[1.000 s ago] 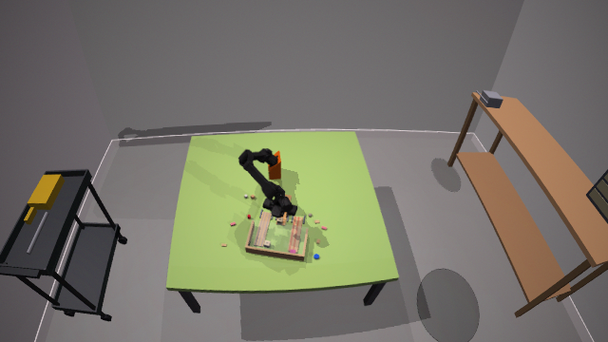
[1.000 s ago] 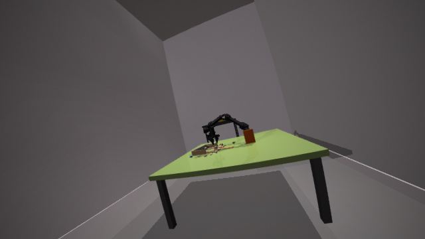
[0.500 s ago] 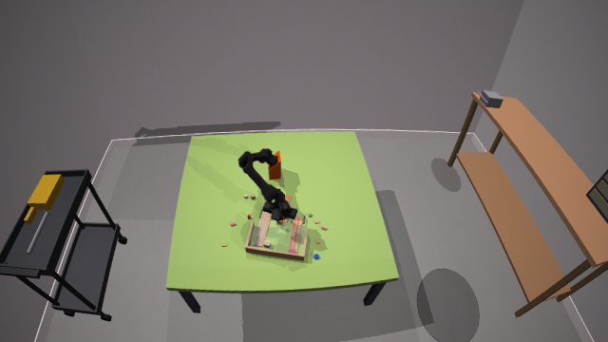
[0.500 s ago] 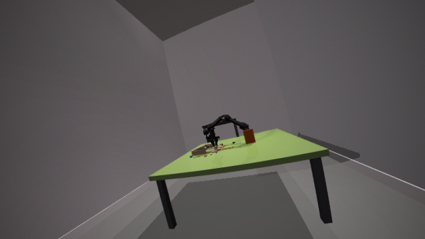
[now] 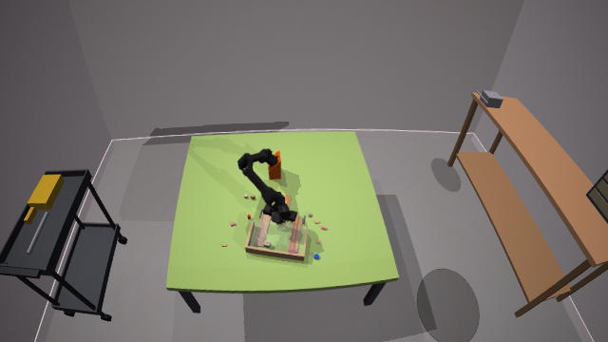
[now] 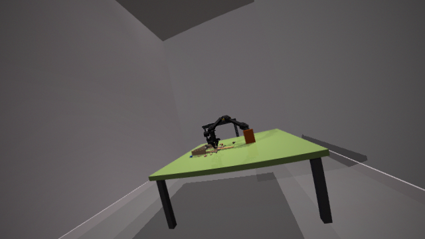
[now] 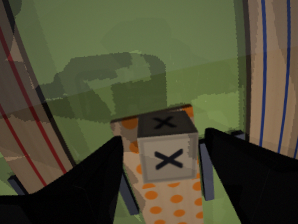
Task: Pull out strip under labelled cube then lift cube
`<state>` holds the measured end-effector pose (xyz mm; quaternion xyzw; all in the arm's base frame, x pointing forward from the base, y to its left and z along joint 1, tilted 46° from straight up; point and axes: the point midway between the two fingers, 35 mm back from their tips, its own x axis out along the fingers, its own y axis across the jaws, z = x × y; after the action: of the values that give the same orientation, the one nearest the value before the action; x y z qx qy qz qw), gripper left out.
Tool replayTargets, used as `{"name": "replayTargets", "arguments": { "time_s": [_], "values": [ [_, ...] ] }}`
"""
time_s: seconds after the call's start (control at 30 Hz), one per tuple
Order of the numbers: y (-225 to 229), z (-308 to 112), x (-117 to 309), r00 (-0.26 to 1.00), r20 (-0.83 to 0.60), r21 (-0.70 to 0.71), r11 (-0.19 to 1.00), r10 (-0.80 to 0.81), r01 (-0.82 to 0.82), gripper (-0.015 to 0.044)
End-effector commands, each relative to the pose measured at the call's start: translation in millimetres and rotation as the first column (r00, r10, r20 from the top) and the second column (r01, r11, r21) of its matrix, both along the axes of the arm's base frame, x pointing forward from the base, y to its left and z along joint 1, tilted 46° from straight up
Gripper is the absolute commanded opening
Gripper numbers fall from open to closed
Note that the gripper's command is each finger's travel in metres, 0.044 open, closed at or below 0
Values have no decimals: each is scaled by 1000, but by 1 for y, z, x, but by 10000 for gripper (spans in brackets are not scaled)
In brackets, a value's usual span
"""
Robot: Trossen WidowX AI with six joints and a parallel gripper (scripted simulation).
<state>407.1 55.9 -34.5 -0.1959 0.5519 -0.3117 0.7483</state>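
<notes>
The labelled cube (image 7: 169, 159), pale with a black X on its faces, sits at the far end of the orange-dotted strip (image 7: 165, 206) (image 5: 288, 199). That strip sticks out of the wooden frame (image 5: 275, 253) (image 6: 198, 152) toward the arm's base. My gripper (image 7: 164, 137) (image 5: 286, 220) (image 6: 215, 146) is partly open, with one finger on each side of the cube and gaps visible to both. The red-striped strip (image 7: 25, 125) (image 5: 296, 233) and the blue-striped strip (image 7: 275, 90) (image 5: 262, 230) lie on either side inside the frame. The arm hides the cube in the top view.
Grey upright guides (image 7: 207, 171) flank the dotted strip. A small grey block (image 5: 267, 243) and a pink piece (image 5: 293, 251) are near the frame's front wall. Several small pieces, including a blue ball (image 5: 316, 256), lie around the frame. An orange block (image 5: 275, 170) (image 6: 249, 136) stands at the arm's base.
</notes>
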Motion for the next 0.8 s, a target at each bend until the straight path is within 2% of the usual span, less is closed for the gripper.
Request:
{"name": "replayTargets", "arguments": {
  "time_s": [0.0, 0.13, 0.27, 0.5, 0.63, 0.77],
  "values": [
    [-5, -5, -1, 1000, -7, -8, 1000, 3, -4, 250],
    [-5, -6, -1, 1000, -7, -8, 1000, 3, -4, 250],
    [-4, -4, 0, 1000, -2, -2, 1000, -2, 2, 145],
    [-4, -4, 0, 1000, -2, -2, 1000, -2, 2, 98],
    [-3, -2, -3, 1000, -3, -2, 1000, -1, 1, 0],
    [3, 6, -21, 1000, -5, -2, 1000, 0, 0, 0]
  ]
}}
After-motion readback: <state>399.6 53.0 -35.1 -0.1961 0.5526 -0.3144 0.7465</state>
